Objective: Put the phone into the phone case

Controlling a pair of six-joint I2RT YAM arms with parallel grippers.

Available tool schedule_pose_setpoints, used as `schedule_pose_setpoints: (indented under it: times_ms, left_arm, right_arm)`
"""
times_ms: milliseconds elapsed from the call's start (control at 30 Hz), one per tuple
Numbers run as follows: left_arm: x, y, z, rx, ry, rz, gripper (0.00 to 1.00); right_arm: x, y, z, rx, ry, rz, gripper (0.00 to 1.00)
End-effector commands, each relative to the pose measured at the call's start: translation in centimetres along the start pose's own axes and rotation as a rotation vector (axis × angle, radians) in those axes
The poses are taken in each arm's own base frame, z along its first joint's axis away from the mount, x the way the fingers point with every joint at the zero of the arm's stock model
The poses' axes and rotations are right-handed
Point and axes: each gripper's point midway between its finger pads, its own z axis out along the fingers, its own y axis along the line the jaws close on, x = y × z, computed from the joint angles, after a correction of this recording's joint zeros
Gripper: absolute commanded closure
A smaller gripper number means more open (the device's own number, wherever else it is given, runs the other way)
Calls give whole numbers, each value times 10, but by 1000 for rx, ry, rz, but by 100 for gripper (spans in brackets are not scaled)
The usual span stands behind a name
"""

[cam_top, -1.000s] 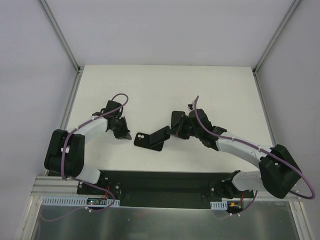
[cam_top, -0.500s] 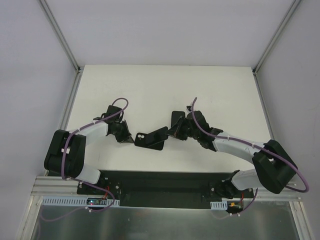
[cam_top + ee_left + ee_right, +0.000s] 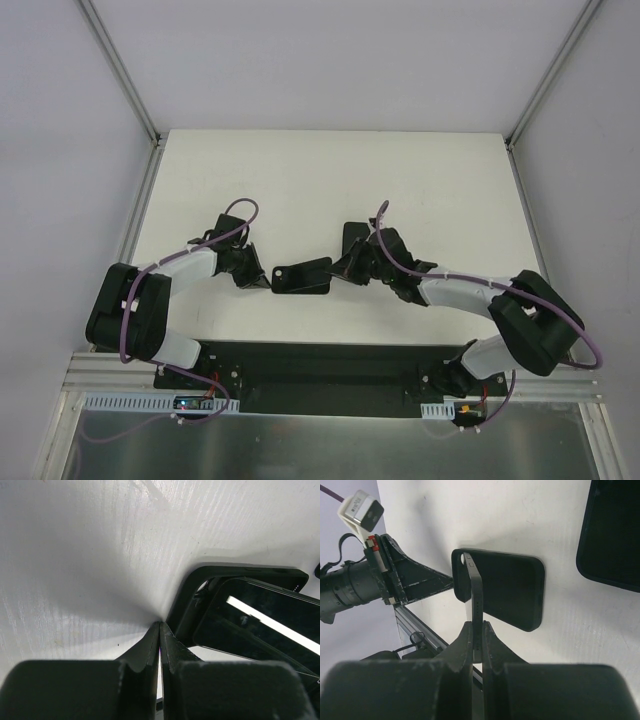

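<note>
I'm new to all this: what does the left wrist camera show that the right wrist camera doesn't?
Only the left wrist view shows the phone face-on, its glossy screen reflecting a bright strip, with the shut left jaws ending at the edge of the phone case. Only the right wrist view shows the phone edge-on, pinched in the right jaws, plus a second dark slab at the upper right. Both show the phone case and the white table.

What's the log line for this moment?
right gripper shut on phone | phone tilted over case | left gripper shut, tip at case edge
</note>
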Motion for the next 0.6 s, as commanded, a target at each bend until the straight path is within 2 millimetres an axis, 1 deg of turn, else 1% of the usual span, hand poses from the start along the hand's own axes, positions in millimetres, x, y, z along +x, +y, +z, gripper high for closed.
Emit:
schedule_pose_setpoints:
  times_ms: [0, 200, 300, 400, 433, 500, 567]
  left_arm:
    - [12, 12, 5, -49, 23, 1, 100]
    - [10, 14, 7, -61, 25, 11, 100]
    - [5, 15, 8, -77, 8, 25, 100]
    - [-1, 13, 8, -78, -3, 33, 100]
    - [-1, 13, 9, -82, 0, 35, 100]
    - [-7, 9, 8, -79, -9, 41, 100]
    - [-11, 8, 9, -87, -11, 43, 100]
  right_arm:
    - [24, -4, 8, -18, 79, -7, 98]
    - [36, -18, 15, 5, 136, -50, 98]
    - [39, -26, 19, 24, 149, -57, 97]
    - [42, -25, 25, 20, 177, -73, 96]
    - [43, -28, 29, 27, 189, -74, 96]
    - [43, -24, 32, 19, 200, -80, 96]
    - [44, -25, 35, 24, 206, -84, 96]
